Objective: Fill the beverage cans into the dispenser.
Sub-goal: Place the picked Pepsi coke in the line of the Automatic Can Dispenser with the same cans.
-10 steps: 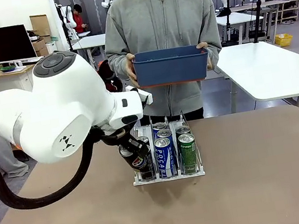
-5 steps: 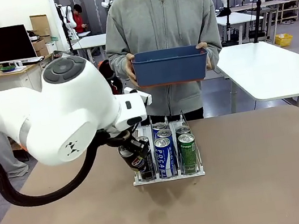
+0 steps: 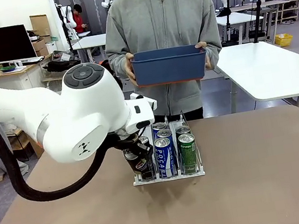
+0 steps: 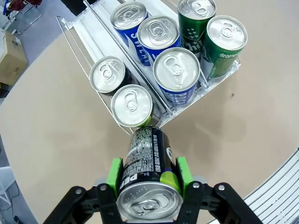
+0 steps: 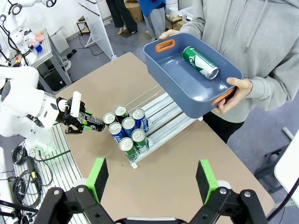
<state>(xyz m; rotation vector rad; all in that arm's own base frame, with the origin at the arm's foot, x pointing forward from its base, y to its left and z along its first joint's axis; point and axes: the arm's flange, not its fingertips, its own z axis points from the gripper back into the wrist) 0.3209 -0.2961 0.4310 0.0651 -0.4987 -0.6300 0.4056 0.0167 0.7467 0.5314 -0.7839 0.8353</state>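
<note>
left gripper (image 4: 148, 171) clamps blk pepsi can (image 4: 146, 151) w/ silver top, tilted; right gripper (image 5: 152, 175) spread wide.

two black cans (image 4: 132, 105), three blue cans (image 4: 176, 70) and two green cans (image 4: 226, 32) are stood upright in the dispenser (image 4: 88, 25); another black pepsi can (image 4: 147, 161) is held tilted near its front.

A robotics laboratory is indicated: a white robot arm (image 3: 76, 121) is set at a brown-topped table (image 3: 265, 184), and plain white work tables (image 3: 271, 66) are ranged over a grey floor behind it. A dark monitor (image 3: 1, 45) and a cardboard box (image 3: 40, 25) are seen at the front view's upper left. A yellow crate (image 3: 283, 39) is seen at its right edge, and loose cables (image 5: 21, 163) at the right wrist view's lower left.
</note>
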